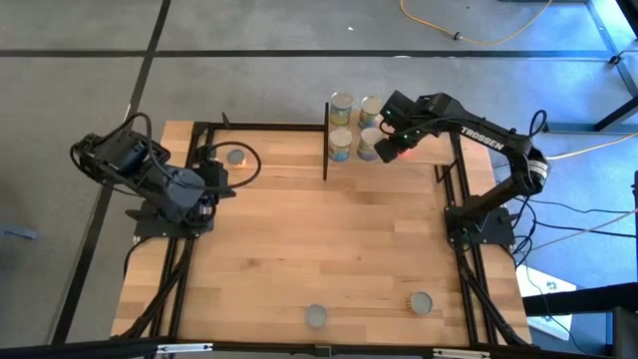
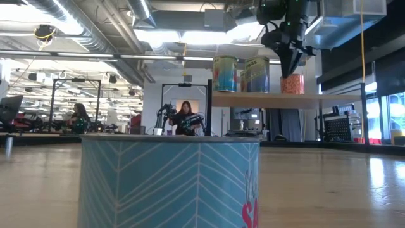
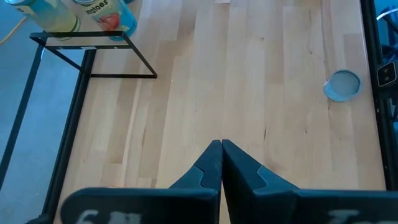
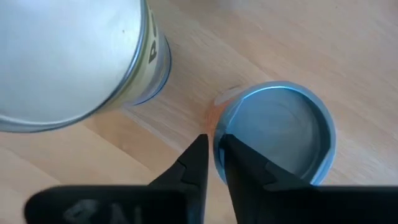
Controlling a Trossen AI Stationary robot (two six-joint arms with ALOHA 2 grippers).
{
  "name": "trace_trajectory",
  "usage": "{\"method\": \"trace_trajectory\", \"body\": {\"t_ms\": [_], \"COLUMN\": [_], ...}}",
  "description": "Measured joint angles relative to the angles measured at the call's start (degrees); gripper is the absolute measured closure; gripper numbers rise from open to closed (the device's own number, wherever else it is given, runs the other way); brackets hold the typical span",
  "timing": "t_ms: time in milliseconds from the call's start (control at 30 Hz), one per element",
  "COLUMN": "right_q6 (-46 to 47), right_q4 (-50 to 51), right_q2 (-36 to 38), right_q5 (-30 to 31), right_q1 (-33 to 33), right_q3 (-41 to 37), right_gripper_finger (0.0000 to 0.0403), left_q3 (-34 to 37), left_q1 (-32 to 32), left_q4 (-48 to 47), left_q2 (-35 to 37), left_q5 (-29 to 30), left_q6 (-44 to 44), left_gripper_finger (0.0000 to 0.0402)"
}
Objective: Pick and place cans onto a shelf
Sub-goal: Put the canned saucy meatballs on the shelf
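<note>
The shelf (image 2: 329,99) stands at the table's far edge with several cans on it. The rightmost is an orange can (image 2: 292,84) with a silvery top (image 4: 280,134), standing upright on the shelf board. My right gripper (image 4: 213,155) points down over it, open a little, one finger on either side of the can's rim. Beside it stands a taller can (image 4: 68,56). My left gripper (image 3: 221,149) hovers shut over the table's left part, holding nothing. My right gripper comes from above, with one finger (image 4: 198,158) outside the orange can's rim (image 4: 217,142) and the other finger (image 4: 239,163) over the lid. I cannot tell whether either finger touches the rim. The can rests on the shelf board.
One can (image 1: 236,157) stands on the table close to my left arm. Two more cans (image 1: 316,316) (image 1: 421,303) stand by the near edge; one fills the low view's front (image 2: 168,180). Black frame rails (image 1: 459,189) run along both table sides.
</note>
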State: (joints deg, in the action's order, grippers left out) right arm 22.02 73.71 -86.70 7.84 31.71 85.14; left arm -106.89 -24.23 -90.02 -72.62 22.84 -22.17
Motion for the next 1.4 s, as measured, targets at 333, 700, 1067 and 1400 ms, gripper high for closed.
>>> {"method": "trace_trajectory", "body": {"t_ms": [333,700,1067,1400], "right_q6": [-1.3,-4.1,-5.9,-6.0], "right_q4": [-0.6,-1.9,5.1,16.2], "right_q2": [0.0,0.0,0.1,1.1], "right_q5": [0.0,0.0,0.7,-5.5], "right_q1": [0.0,0.0,-0.7,-7.9], "right_q3": [0.0,1.2,14.2,15.7], "right_gripper_finger": [0.0342,0.0341,0.0343,0.0397], "left_q3": [0.0,0.0,0.0,0.0], "left_q1": [0.0,0.0,0.0,0.0], "left_q4": [0.0,0.0,0.0,0.0], "left_q2": [0.0,0.0,0.0,0.0], "left_q5": [0.0,0.0,0.0,0.0], "left_q6": [0.0,-0.2,-0.2,-0.3], "left_gripper_finger": [0.0401,0.0401,0.0401,0.0401]}}
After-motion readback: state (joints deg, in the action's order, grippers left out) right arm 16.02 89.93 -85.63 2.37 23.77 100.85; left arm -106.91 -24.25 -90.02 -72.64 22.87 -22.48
